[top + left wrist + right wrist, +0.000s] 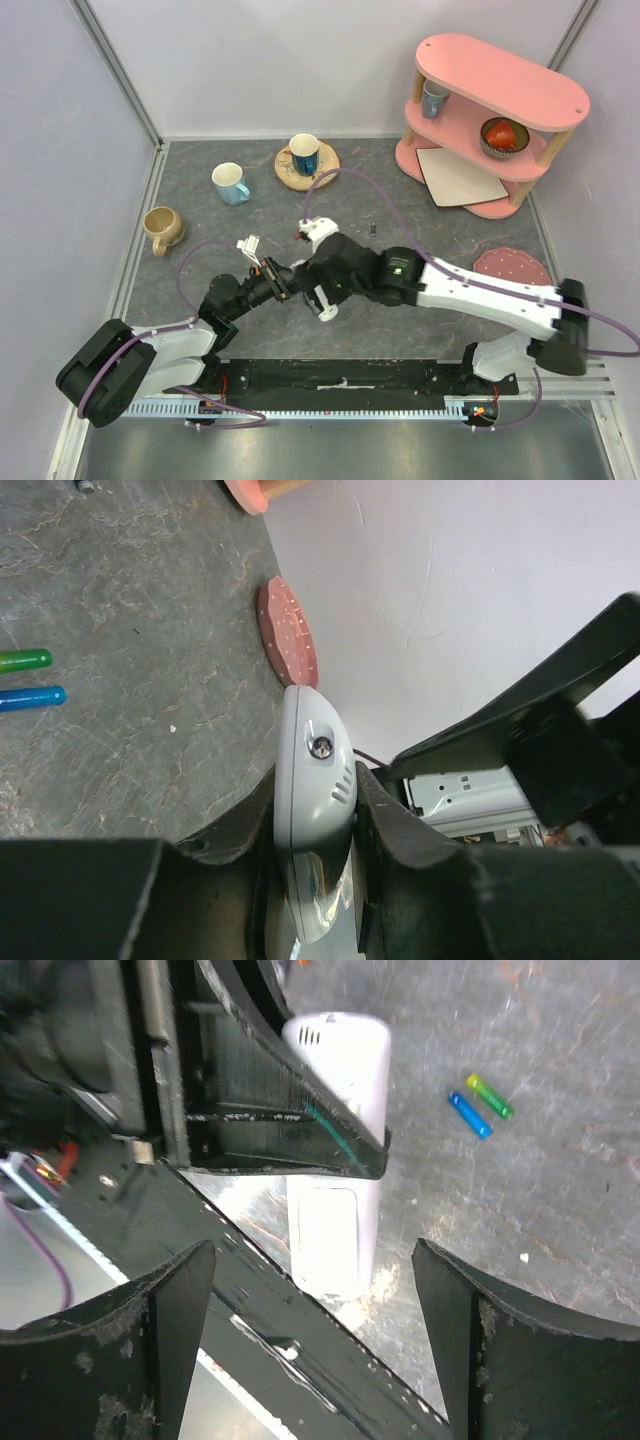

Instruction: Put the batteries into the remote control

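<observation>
Left gripper (315, 780): my fingers (385, 825) were closed on the remote control (312, 748), one pad on each broad face. The grip sat on the upper half of the remote. Its rounded end stuck out past the fingertips, showing a small round lens and three short slots. In the left wrist view the remote appeared edge-on, above the grey table (130, 600). I could not tell whether it touched the table.

Right gripper (315, 1255): my fingers (175, 1330) were spread wide and held nothing. The remote lay in the gap between them in the right wrist view, without contact on either side. A dark finger of the left gripper crossed its upper half. Below that finger the white face showed a rounded rectangular panel.

Batteries: a green battery (490, 1096) and a blue battery (468, 1115) lay on the table, side by side and close together. They were apart from the remote, on its right in the right wrist view. I could not tell whether the two touched.

Surroundings: a red dotted coaster (290, 630) lay on the table beyond the remote. In the overhead view both arms met near the table's middle, with the right arm crossing over the left gripper.
</observation>
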You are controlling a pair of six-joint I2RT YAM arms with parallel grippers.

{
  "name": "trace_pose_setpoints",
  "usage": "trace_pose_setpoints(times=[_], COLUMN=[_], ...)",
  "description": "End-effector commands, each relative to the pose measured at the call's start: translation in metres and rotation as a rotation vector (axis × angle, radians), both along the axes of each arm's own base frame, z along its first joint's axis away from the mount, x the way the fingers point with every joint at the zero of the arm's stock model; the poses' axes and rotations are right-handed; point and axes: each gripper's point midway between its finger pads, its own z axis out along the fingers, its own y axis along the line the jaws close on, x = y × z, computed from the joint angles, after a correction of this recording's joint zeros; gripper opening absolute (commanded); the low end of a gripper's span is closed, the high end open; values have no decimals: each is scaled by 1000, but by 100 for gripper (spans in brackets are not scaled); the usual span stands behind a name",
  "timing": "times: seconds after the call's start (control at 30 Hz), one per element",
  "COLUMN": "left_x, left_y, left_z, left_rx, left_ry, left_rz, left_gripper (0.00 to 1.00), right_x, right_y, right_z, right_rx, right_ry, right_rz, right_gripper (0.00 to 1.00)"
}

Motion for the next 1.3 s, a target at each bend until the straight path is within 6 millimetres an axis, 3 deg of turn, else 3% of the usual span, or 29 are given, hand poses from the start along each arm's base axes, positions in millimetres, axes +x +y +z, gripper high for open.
trace_pose_setpoints(times=[0.0,0.03,0.13,0.2,0.33,0.57,1.27], left_x=[-5,-7,-11,-15,-22,-27,-31], left_y=[-4,-5,-6,-9,-10,-13,-11], left_z=[29,31,34,34,41,46,63], left_rx=[-79,-90,-118,-127,-179,-212,-216], left_ry=[-71,-65,-54,-43,-27,-23,-73], left_rz=[-39,-46,-74,-105,-147,-191,-197], left_gripper=[2,2,2,2,2,2,2], right_x=[18,18,18,7,-8,-11,-26], right_y=[-18,-26,-36,-31,-28,-32,-20], right_z=[59,68,61,51,50,28,5], right_rx=[246,295,397,453,553,586,698], right_ry=[-83,-83,-25,22,37,90,220], right_rz=[-68,-71,-51,15,103,110,169], right_gripper=[88,88,89,89,89,89,84])
